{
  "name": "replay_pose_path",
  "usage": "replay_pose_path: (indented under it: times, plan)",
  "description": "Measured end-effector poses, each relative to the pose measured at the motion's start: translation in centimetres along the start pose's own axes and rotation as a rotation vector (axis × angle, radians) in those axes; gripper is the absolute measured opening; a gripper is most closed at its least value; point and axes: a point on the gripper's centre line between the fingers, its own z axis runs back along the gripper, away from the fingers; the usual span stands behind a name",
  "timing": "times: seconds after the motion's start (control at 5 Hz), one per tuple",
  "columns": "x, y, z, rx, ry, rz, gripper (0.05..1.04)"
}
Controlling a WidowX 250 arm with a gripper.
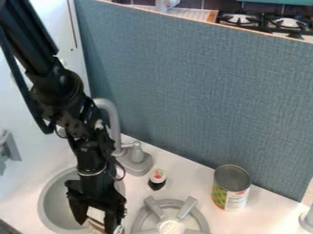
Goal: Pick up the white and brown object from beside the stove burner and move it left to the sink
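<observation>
Brown-white item was at the lower end of the gripper, over the sink, couldn't tell if clenched on or released; likely light, fairly stiff, maybe slick, so best pinched across its narrow sides with modest force.

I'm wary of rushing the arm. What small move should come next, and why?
Probably a gentle squeeze of the pincer, without lifting: it hangs low over the sink, right at a pale thing, and whether it has a firm hold is unclear.
</observation>
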Motion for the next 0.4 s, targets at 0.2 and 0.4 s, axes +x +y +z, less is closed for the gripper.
replay_pose_path:
  times: [0.2,0.4]
  plan:
    - [-0.4,-0.6,0.9,0.030,0.029,0.046,1.009]
    - [-0.4,-1.9,3.5,0.062,-0.003,0.031,1.009]
